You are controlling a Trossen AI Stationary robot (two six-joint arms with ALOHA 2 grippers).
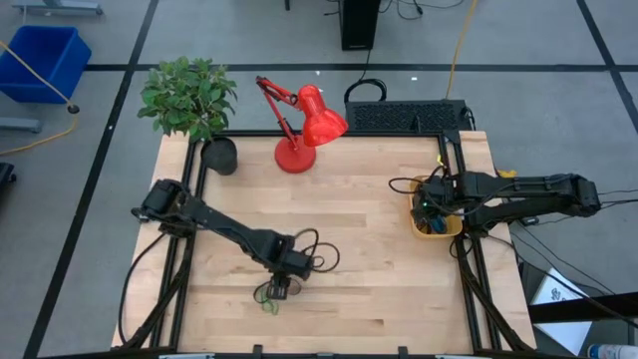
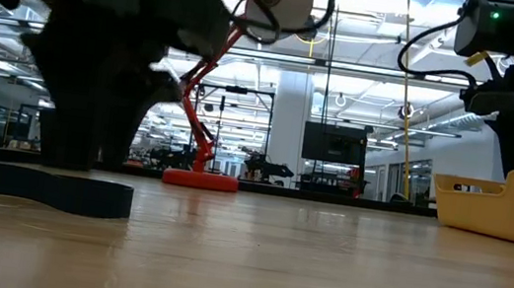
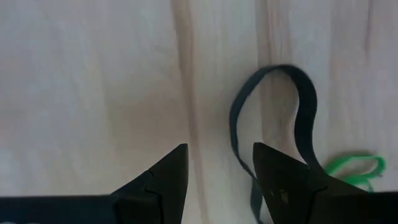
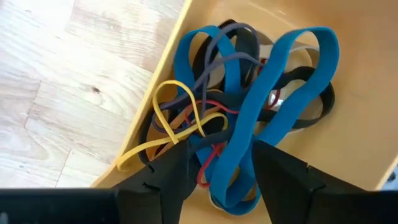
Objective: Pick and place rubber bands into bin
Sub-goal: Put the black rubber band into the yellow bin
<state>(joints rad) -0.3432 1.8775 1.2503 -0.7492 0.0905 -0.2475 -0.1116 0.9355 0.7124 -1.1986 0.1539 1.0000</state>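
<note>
A pale wooden desk [image 1: 349, 199] carries everything. Near its front edge the left gripper [image 3: 217, 171] hangs, fingers spread, over a dark blue rubber band [image 3: 298, 99], whose long loop runs straight ahead, beside one finger; a green band [image 3: 354, 167] lies just beyond. At the right edge, the right gripper [image 4: 217, 162] stands spread above the yellow-orange plastic bin [image 4: 367, 93] of tangled bands [image 4: 261, 118].

the left arm reaches to the table's front, its left gripper [image 1: 278, 289] low with jaws apart; the right gripper [image 1: 431, 211] hangs open at the right edge.
</note>
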